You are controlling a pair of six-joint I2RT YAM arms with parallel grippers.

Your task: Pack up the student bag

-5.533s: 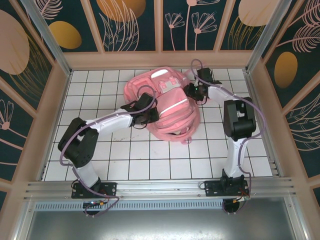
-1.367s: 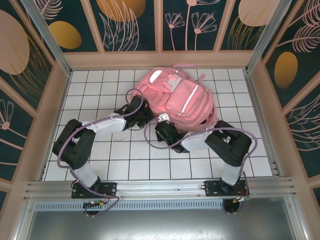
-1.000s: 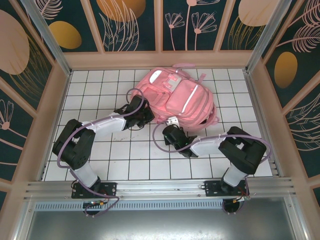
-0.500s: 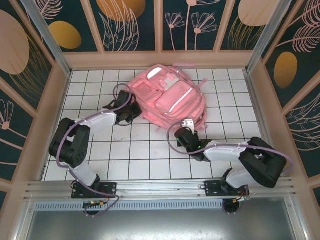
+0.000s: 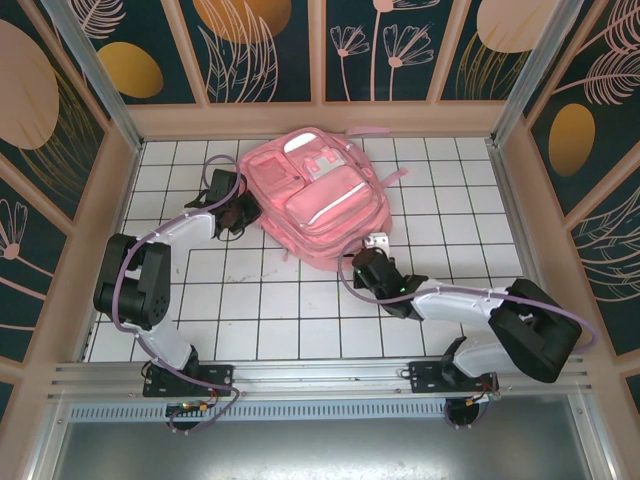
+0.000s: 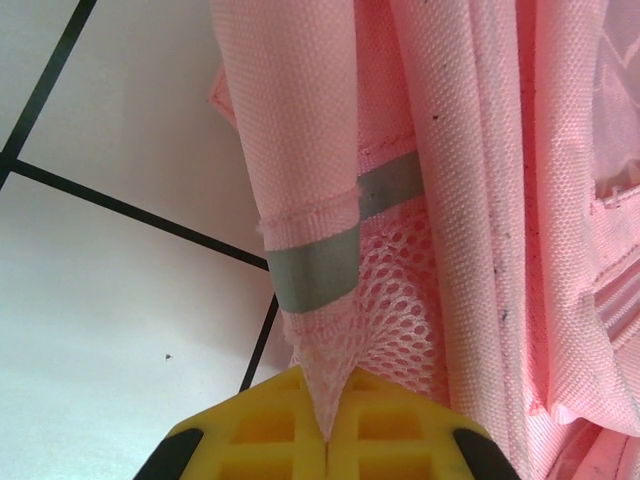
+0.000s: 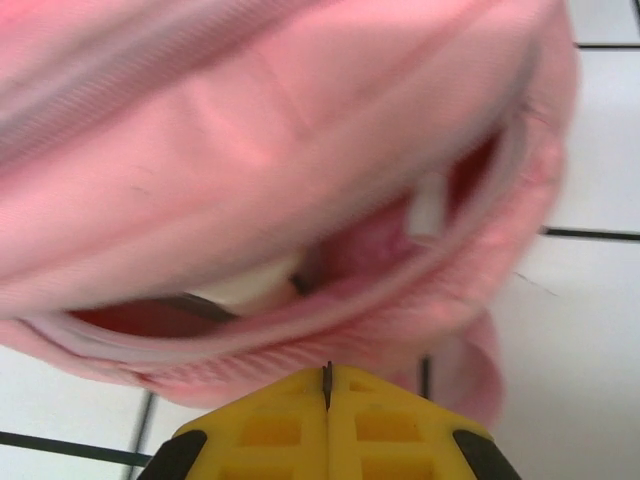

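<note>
Bag (image 5: 315,195) is taking up back-centre of worktop (image 5: 270,320), almost reaching back wall (image 5: 320,120), w/ just a narrow gap there. L arm (image 5: 170,235) is lying across left tiles, L fingers (image 6: 255,430) pinching bag's side mesh, so that flank is blocked. R arm (image 5: 450,298) is stretching low across front-right, R fingers (image 7: 255,430) closed at bag's near edge. Open tiles are lying front-centre btwn arms, & btwn bag & right wall (image 5: 515,200). Strap (image 5: 394,177) is trailing into that right gap.

Left claw (image 6: 327,425) pinches student bag's (image 6: 500,200) mesh side pocket (image 6: 385,300) w/ grey strip (image 6: 320,265).
</note>
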